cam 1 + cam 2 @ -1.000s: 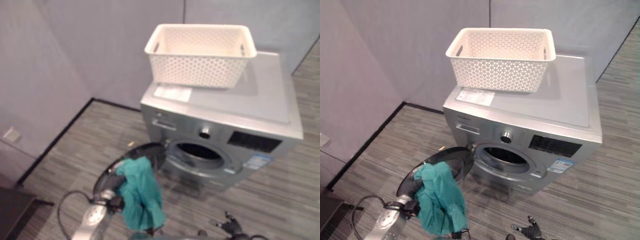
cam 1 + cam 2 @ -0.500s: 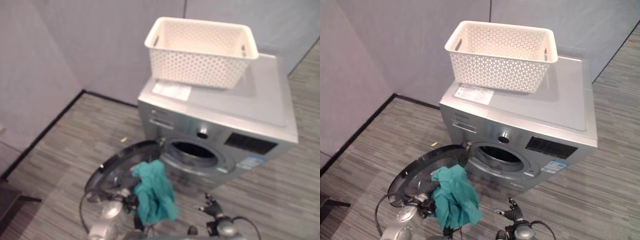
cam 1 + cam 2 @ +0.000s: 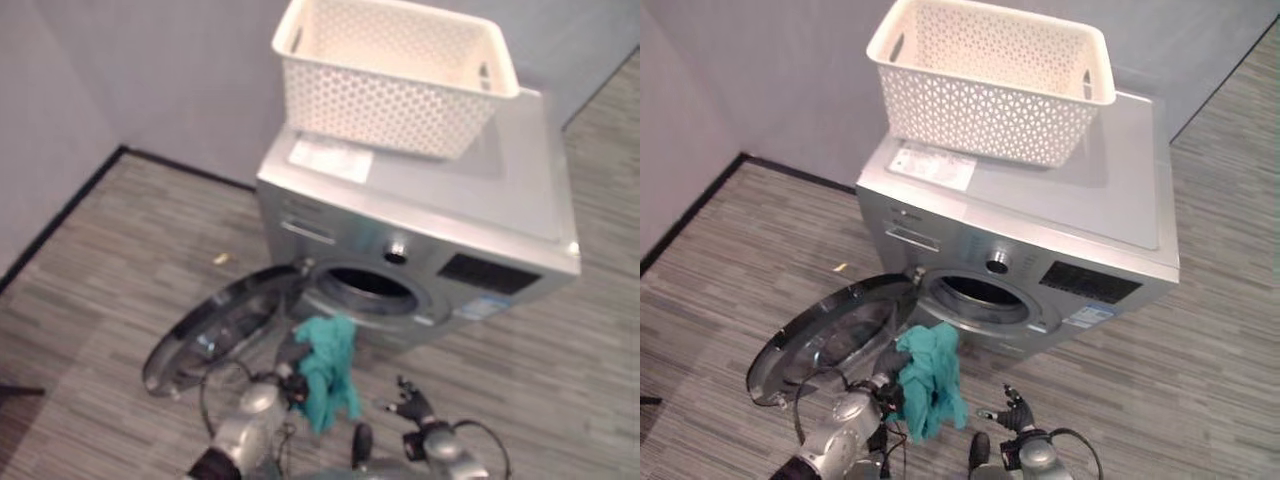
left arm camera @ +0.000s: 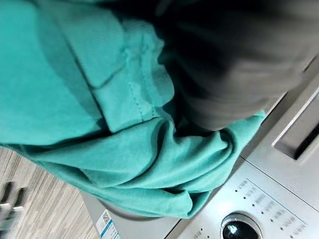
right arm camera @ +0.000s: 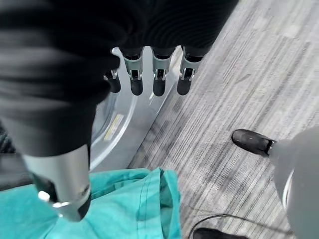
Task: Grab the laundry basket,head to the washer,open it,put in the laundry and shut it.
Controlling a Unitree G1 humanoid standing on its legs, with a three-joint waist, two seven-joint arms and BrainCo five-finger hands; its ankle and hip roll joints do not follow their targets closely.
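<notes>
A grey floor (image 3: 90, 260) of narrow streaked planks spreads out from a black baseboard (image 3: 60, 215). The baseboard runs along the foot of two plain grey-lilac walls (image 3: 150, 70) and bends where they meet in a corner (image 3: 122, 148). Above the baseboard the walls are bare, flat panels. A small yellow scrap (image 3: 220, 258) lies on the floor near the baseboard's farther run, apart from it. A second dark strip (image 3: 1225, 75) slants along the floor's edge, well apart from the baseboard corner, under another grey wall panel (image 3: 1200, 30).
</notes>
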